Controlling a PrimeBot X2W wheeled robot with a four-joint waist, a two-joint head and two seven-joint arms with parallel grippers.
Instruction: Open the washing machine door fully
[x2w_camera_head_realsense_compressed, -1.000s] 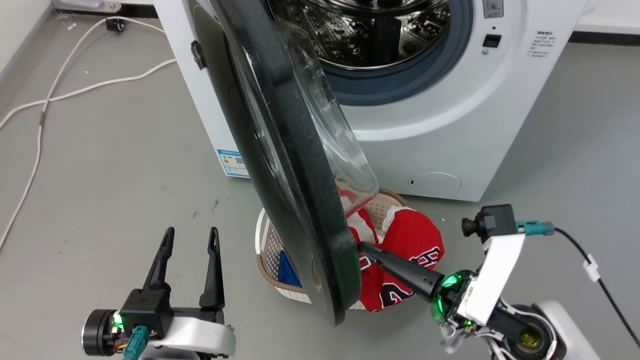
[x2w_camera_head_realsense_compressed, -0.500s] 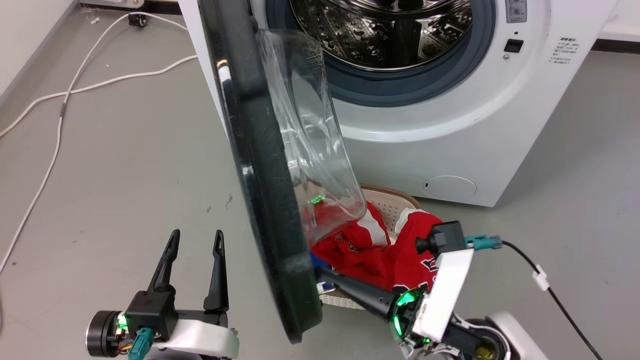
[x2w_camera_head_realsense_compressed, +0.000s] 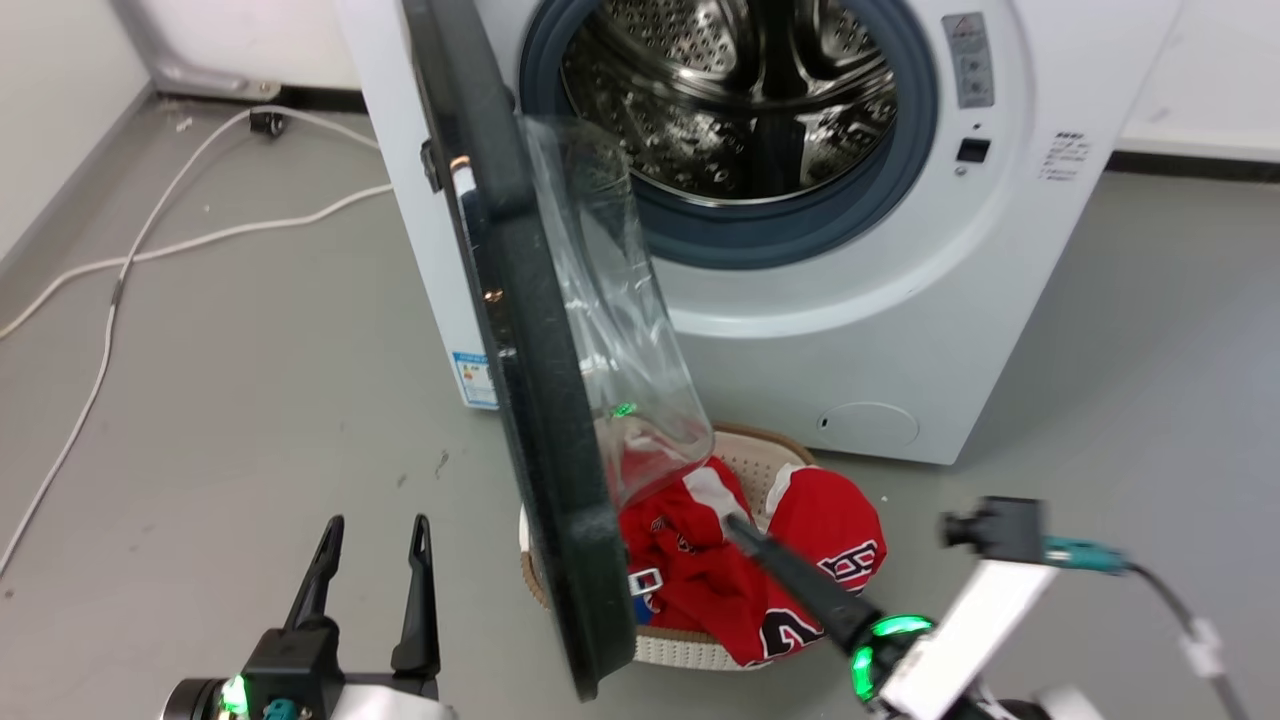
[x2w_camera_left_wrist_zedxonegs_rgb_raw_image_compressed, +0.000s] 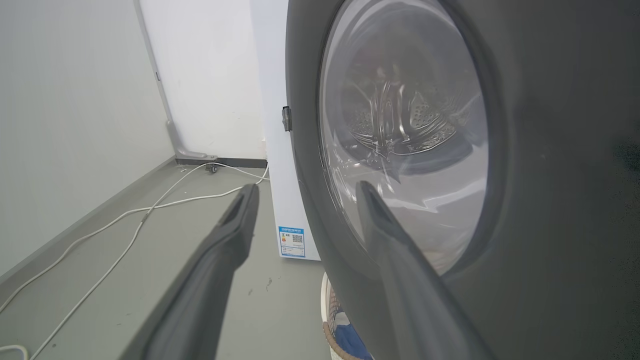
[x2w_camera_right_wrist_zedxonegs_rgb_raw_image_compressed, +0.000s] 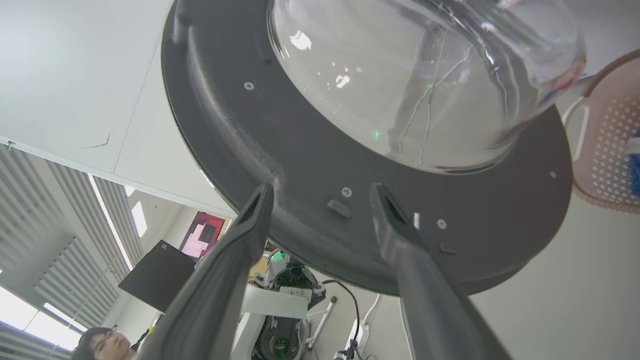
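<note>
The white washing machine (x2w_camera_head_realsense_compressed: 850, 340) stands with its steel drum (x2w_camera_head_realsense_compressed: 740, 90) uncovered. The black washing machine door (x2w_camera_head_realsense_compressed: 520, 400) stands roughly square to the front, edge-on to the head view, its clear glass bowl (x2w_camera_head_realsense_compressed: 620, 330) bulging to the right. My right gripper (x2w_camera_head_realsense_compressed: 740, 528) points up-left at the door's inner side, a short gap away, above the red clothes. In the right wrist view the right gripper (x2w_camera_right_wrist_zedxonegs_rgb_raw_image_compressed: 321, 189) is open and holds nothing, facing the door's inner rim (x2w_camera_right_wrist_zedxonegs_rgb_raw_image_compressed: 300, 150). My left gripper (x2w_camera_head_realsense_compressed: 372, 540) is open at the lower left, and its wrist view shows the door's outer face (x2w_camera_left_wrist_zedxonegs_rgb_raw_image_compressed: 550, 200).
A white woven laundry basket (x2w_camera_head_realsense_compressed: 690, 650) with red clothes (x2w_camera_head_realsense_compressed: 830, 520) sits on the floor under the door's lower edge. White cables (x2w_camera_head_realsense_compressed: 110, 290) trail over the grey floor at the left by the wall. A person (x2w_camera_right_wrist_zedxonegs_rgb_raw_image_compressed: 105, 342) appears low in the right wrist view.
The door has swung wider to the left, from slanted to about edge-on. My right fingertip, which was pressing the door's inner rim, now stands apart from it. The head camera has shifted.
</note>
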